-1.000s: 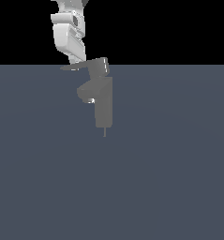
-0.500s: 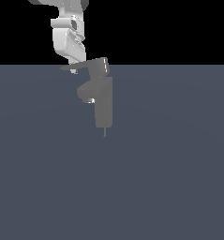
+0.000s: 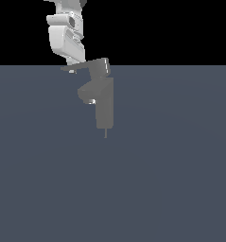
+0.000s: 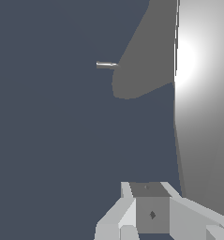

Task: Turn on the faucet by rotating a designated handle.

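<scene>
1. in the exterior view we see the faucet (image 3: 105,108) standing a little left of centre in the upper half of the frame, a grey upright column on the flat blue-grey counter (image 3: 171,179), with its stubby spout (image 3: 87,93) pointing toward the exterior view's left.
2. on top of the column sits a blocky hub, and from it the handle (image 3: 81,66) reaches toward the exterior view's left as a thin grey blade, lying just at the line where the counter meets the black background.
3. the white gripper (image 3: 72,69) comes down from the upper left of that frame, and its lower end meets the outer end of the handle; whether it touches the blade or only stands beside it we cannot tell there.
4. the fingers are too small and too hidden in the exterior view to judge, so we cannot tell whether they are wide, narrow or holding anything.
5. the wrist view gives what the exterior view does not: a close, brightly lit grey surface (image 4: 197,93) along one side, and a darker rounded grey part (image 4: 141,65) against the counter.
6. the wrist view also shows a small thin pale sliver (image 4: 106,64) beside that darker part, and the white blocky body of the gripper's own hardware (image 4: 151,213) at the frame's lower edge; the faucet's full shape is seen only in the exterior view.
</scene>
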`<act>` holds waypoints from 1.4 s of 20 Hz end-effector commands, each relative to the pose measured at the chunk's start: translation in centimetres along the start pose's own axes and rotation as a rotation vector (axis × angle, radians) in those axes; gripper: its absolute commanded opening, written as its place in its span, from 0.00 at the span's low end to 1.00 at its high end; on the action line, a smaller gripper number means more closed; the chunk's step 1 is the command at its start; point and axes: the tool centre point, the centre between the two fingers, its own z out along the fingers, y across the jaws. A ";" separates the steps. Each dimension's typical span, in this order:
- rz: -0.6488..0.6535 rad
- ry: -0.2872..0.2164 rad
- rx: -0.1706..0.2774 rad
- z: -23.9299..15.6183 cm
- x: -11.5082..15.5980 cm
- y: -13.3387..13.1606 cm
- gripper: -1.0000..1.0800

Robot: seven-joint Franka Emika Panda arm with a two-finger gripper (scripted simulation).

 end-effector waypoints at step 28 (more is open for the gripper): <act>0.001 0.000 -0.001 0.0 -0.2 8.2 0.00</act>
